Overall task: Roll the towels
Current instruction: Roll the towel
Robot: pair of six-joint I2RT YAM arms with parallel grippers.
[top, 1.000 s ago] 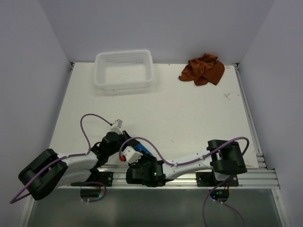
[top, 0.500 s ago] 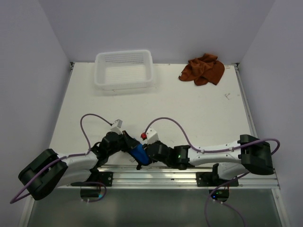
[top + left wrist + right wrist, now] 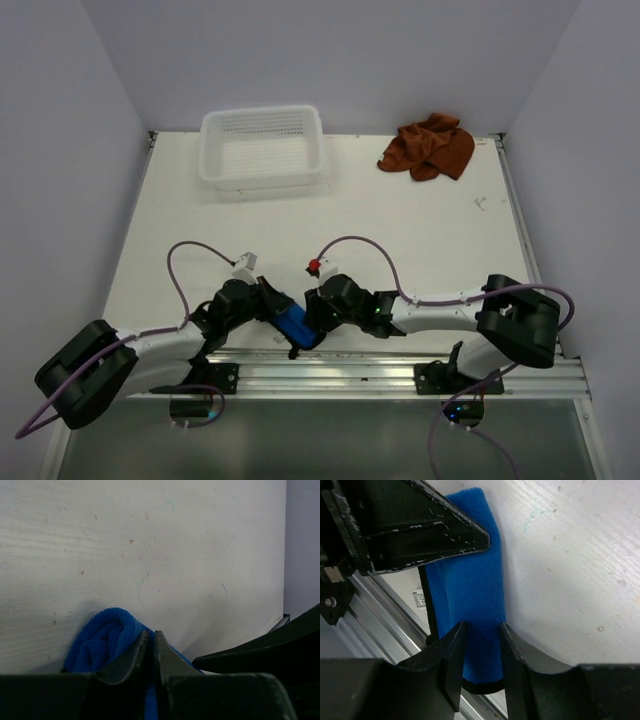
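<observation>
no legible text; rail label unreadable

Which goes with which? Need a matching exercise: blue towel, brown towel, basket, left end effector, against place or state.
Things:
1. blue towel
2. rust-brown towel
3. white basket
4. left end effector

Place or state:
A. crumpled, far right corner
B. shut on blue cloth
C. far edge, left of centre
D. bundled up, near edge

Pairs: 1-D, 2-A, 3-C, 4-B
</observation>
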